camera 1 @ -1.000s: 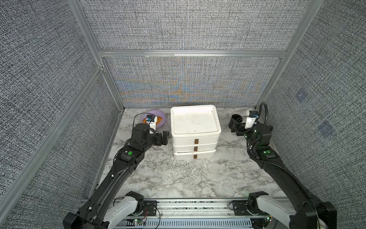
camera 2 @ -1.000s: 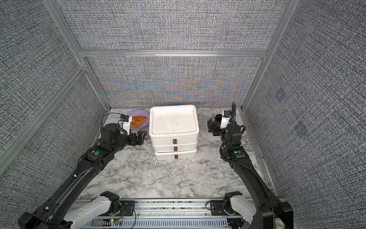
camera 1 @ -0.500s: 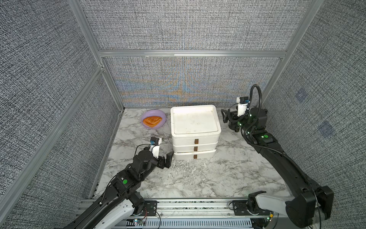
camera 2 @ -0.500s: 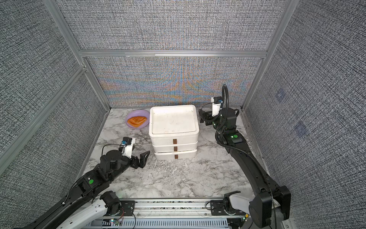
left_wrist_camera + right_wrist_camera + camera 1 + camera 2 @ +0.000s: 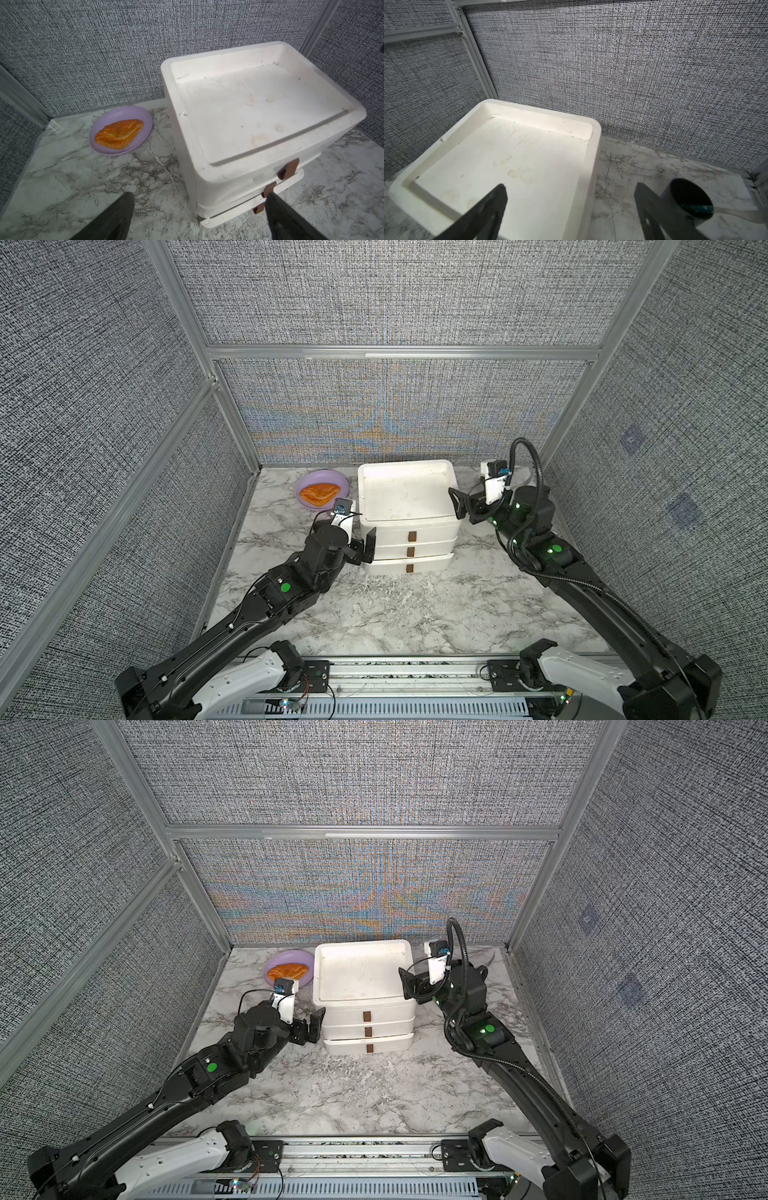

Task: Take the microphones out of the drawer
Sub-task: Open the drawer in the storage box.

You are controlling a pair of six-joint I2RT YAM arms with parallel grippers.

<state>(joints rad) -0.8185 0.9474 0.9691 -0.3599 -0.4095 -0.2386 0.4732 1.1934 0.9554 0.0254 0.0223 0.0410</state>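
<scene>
Open desk (image 5: pixel 395 614) fills the lower frame before the drawer unit (image 5: pixel 405 493); a plate (image 5: pixel 320 476) stands at its upper left.

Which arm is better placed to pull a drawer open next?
Left, probably. The left claw is open and high near the front corner of the drawer unit, above its brown handles. The right claw, also open, sits high at the top rim.
</scene>
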